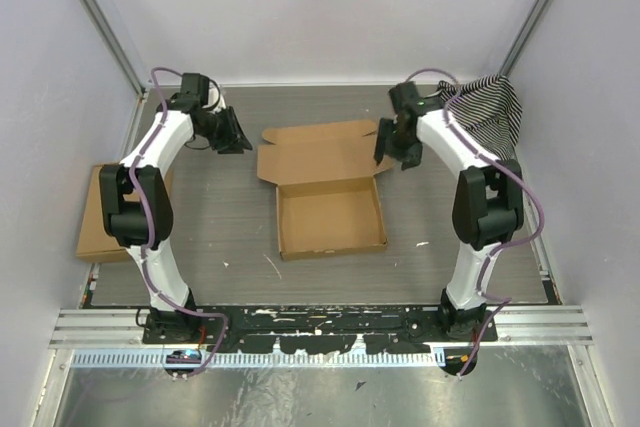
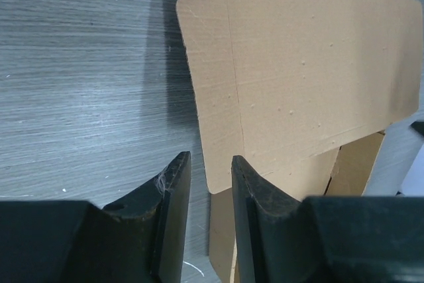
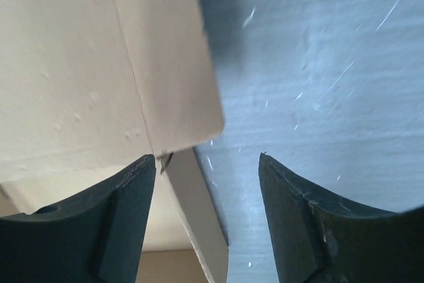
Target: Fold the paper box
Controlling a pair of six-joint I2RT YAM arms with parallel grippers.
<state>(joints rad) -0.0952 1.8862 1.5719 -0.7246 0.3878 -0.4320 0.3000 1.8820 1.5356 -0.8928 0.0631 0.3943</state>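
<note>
The paper box [image 1: 330, 217] lies open in the middle of the grey counter [image 1: 220, 237], its shallow tray toward the arms' bases and its lid panel spread flat behind it, side flaps out. The left pincer [image 2: 209, 157] hangs low at the lid's left edge, near it but apart from it. Its fingers stand a narrow gap apart with nothing clamped between them, and in the left wrist view the rounded corner of the lid's side flap sits just ahead of that gap. The right pincer [image 3: 206, 156] is at the lid's right edge with its fingers spread wide and holding nothing. In its wrist view the flap's corner reaches the tip of one finger, though whether they touch I cannot tell, and bare counter shows between the fingers. A narrower oblong cardboard piece [image 1: 95, 217] lies at the counter's left edge, and a striped cloth [image 1: 492, 107] is bunched in the far right corner.
</note>
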